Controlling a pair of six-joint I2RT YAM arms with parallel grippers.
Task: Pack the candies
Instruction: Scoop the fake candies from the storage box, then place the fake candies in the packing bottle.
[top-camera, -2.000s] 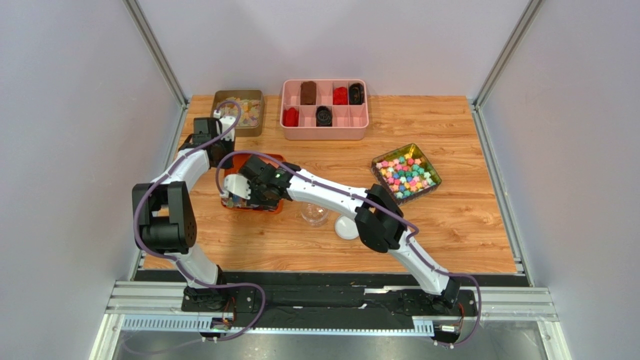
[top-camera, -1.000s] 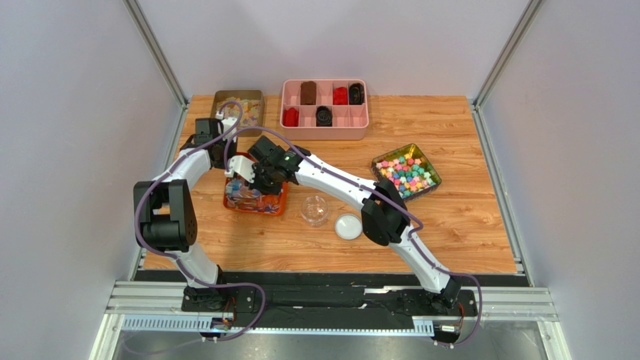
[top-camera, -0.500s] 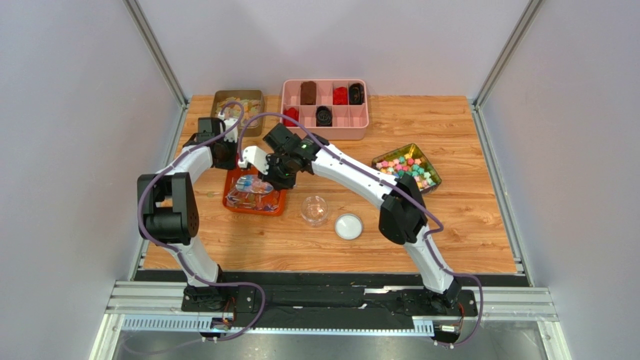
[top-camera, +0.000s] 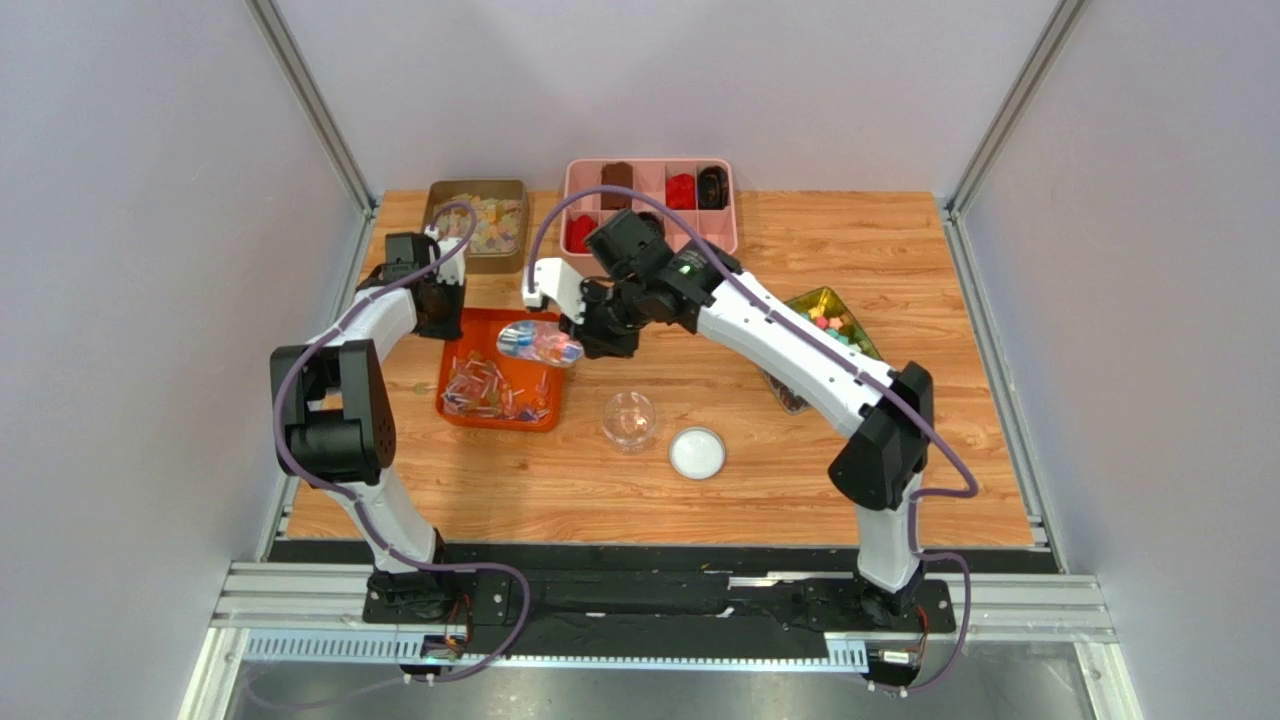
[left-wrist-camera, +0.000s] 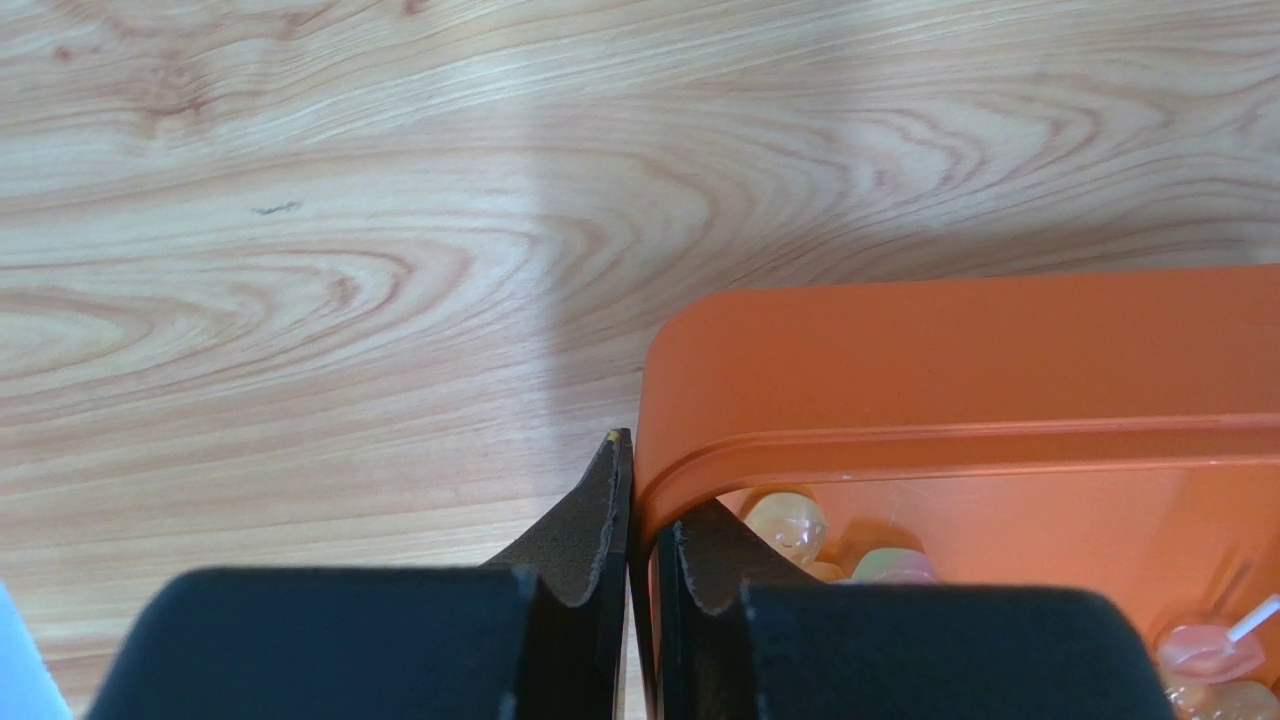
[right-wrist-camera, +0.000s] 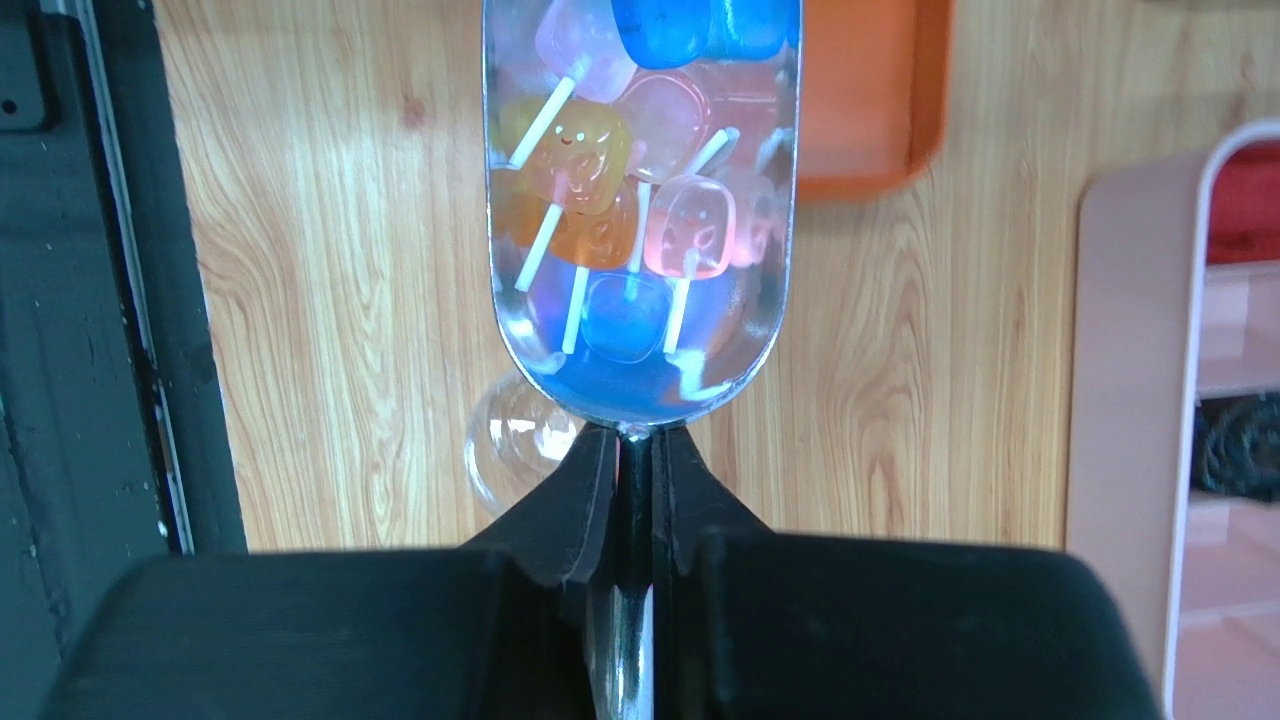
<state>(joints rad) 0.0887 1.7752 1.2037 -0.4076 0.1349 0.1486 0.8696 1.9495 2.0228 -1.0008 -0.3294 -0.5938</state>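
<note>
right hand (right-wrist-camera: 639, 450) clamped on a metal scoop (right-wrist-camera: 706, 360) full of candies (right-wrist-camera: 579, 165), left hand (left-wrist-camera: 643, 488) pinching the orange tray (left-wrist-camera: 962, 360) rim. cup (top-camera: 628, 420) looks empty, so packing's barely begun.

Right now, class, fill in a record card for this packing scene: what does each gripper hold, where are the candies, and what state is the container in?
left gripper: shut on a corner of the orange tray, pinching its rim
right gripper: shut on the handle of the metal scoop
metal scoop: loaded with candies, lifted at the orange tray's right side
orange tray: on the table, more candies inside
jar: clear, open, standing on the table
lid: white, lying to the jar's right
</note>
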